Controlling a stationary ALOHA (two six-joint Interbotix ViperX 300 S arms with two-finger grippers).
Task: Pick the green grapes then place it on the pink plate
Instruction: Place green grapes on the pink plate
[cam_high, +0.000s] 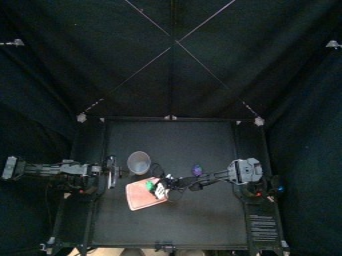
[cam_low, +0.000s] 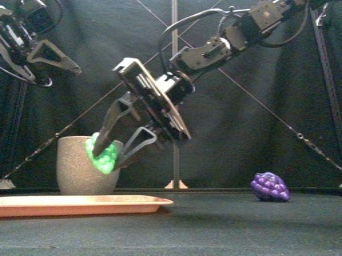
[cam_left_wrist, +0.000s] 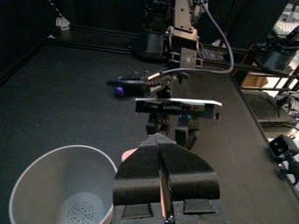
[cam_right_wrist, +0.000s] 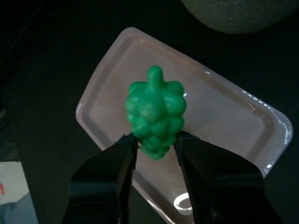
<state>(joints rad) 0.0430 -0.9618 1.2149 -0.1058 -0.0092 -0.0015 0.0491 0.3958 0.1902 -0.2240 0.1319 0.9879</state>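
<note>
Clamped on green grapes (cam_right_wrist: 158, 118): R gripper (cam_right_wrist: 156, 145), jaws narrow, one each side of the bunch. Hanging over pink plate (cam_right_wrist: 239, 101), clear of it, not touching. Grey cup (cam_low: 78, 172) just behind plate. Purple grapes (cam_low: 271, 186) on table off to plate's right, well apart. L gripper (cam_left_wrist: 160, 142) parked left of plate, raised, jaws pressed together, nothing btwn them.

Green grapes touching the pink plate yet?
Apart. Front view shows the green grapes, clamped by the right gripper, hanging clear above the pink plate.
</note>
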